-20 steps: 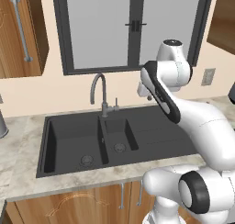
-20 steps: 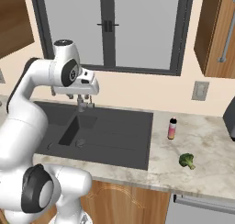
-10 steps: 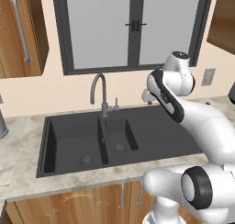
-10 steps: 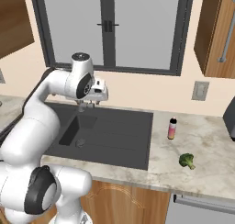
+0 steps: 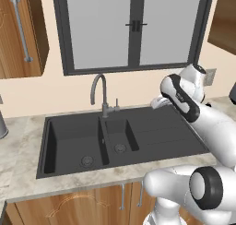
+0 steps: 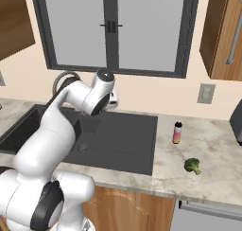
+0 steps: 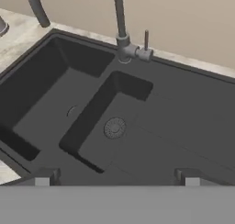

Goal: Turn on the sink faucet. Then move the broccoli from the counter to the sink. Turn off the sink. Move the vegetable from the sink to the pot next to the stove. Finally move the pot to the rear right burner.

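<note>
Two basins of the sink (image 5: 73, 141) lie dark beneath the sink faucet (image 5: 102, 92), whose lever stands upright beside the spout base. Over the ribbed drainboard the jaws (image 7: 117, 177) stand wide apart with nothing between them. Well off to the right, the broccoli (image 6: 192, 165) rests on the counter (image 6: 208, 154) near a small bottle (image 6: 177, 132).

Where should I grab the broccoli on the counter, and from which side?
Come from straight above and close on the broccoli's round green head; its short stalk seems to lie low against the counter. Open counter surrounds it, and the small bottle stands apart behind it.
</note>
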